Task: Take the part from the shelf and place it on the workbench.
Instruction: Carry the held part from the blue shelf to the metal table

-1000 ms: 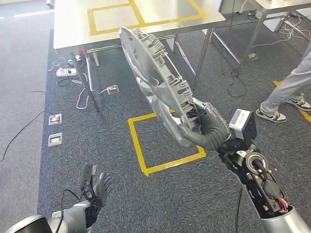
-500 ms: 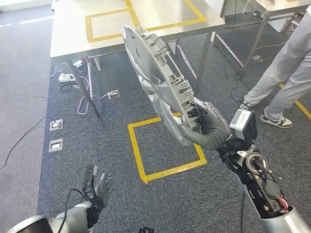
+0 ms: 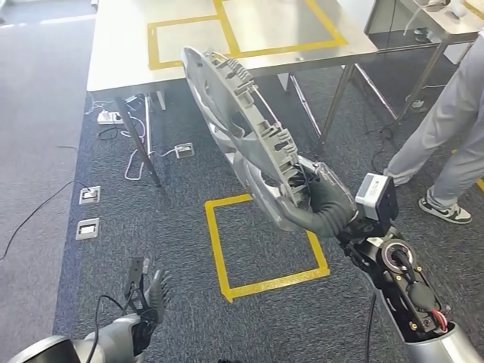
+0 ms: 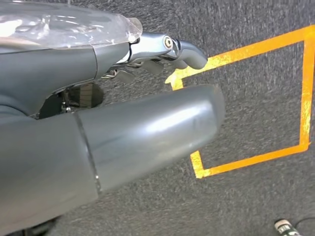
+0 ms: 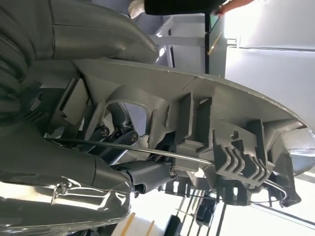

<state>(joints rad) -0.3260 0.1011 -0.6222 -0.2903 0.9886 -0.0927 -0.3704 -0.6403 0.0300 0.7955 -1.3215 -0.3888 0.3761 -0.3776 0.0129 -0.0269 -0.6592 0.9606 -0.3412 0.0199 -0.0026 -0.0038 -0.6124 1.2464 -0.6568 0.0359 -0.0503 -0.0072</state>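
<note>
R hand (image 3: 322, 200) grips lower end of grey ribbed plastic part (image 3: 245, 128), held aloft, tip over workbench (image 3: 119, 45) front edge. L hand (image 3: 151, 299) hangs low, fingers apart, empty. Bench has drawn nearer vs a sec ago; robot's approaching, placing comes next.

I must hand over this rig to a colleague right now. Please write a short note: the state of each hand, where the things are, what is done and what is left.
Right hand: grips the grey part by its lower end and holds it up in the air, tilted, in front of the workbench.
Left hand: low at the robot's side above the carpet, fingers apart, holding nothing.
Done: the part is in the hand, off the shelf.
Left: bring it over the workbench, which has yellow tape rectangles on top, set it down and let go.
Note: a person is walking close on the right.
</note>
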